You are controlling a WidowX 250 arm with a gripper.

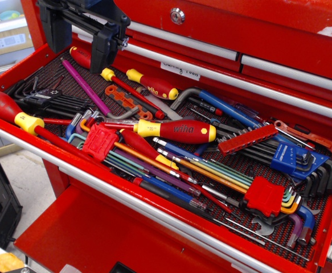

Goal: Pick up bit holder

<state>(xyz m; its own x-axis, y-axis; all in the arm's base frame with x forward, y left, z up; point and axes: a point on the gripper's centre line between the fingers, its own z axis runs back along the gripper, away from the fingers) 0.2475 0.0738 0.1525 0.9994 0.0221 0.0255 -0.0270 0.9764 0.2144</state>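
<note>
The bit holder (248,139) lies tilted on a heap of hex keys, right of the big red-and-yellow screwdriver (174,131) in the open red drawer (97,182). The black fingers (106,48) hang well apart from it at the drawer's back left; they are parted wide.

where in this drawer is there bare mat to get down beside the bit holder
Only small gaps of bare mat lie between the tools behind the bit holder, up to the drawer's back wall. A small patch sits just in front, before the long coloured hex keys. Left and right are crowded: Wiha screwdriver, blue hex-key set. The pincer hovers far left.
</note>
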